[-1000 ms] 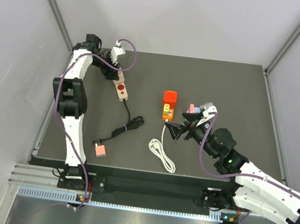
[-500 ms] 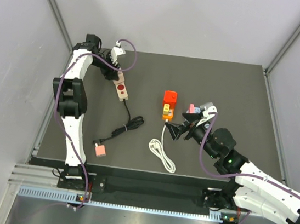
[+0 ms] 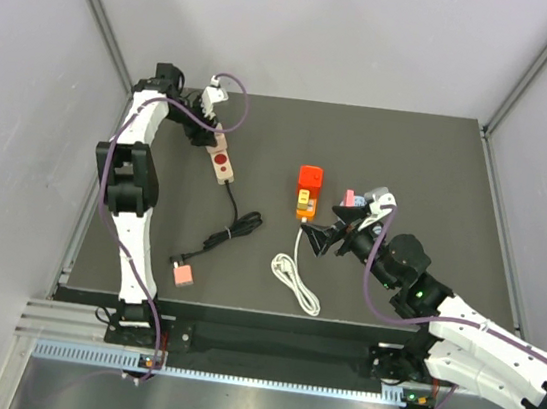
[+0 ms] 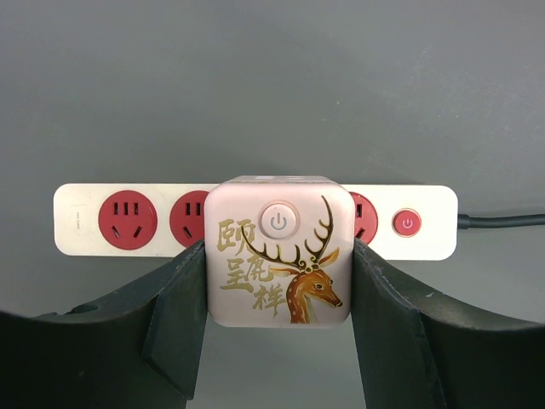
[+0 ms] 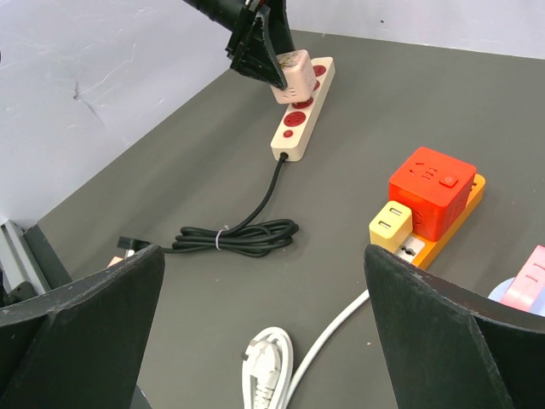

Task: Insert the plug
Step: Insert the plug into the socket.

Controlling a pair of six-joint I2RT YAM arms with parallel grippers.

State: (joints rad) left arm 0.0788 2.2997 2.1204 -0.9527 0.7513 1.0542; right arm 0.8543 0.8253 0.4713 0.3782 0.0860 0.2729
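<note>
A bright red cube sits on the far end of the orange power strip (image 3: 304, 207), with a yellow adapter (image 5: 390, 224) next to it; the right wrist view shows the red cube too. My right gripper (image 3: 321, 239) hovers open just in front of that strip, nothing between its fingers (image 5: 85, 332). At the back left, my left gripper (image 3: 208, 115) is shut on the plug, a cream cube adapter with a deer print (image 4: 279, 256), held against the beige strip with red sockets (image 4: 85, 230). Whether it is fully seated cannot be told.
The beige strip's black cord lies coiled (image 3: 235, 230) and ends near a small pink block (image 3: 183, 273). A white cable with its plug (image 3: 294, 278) trails from the orange strip. A pink and blue object (image 3: 352, 197) sits beside my right wrist. Walls enclose the table.
</note>
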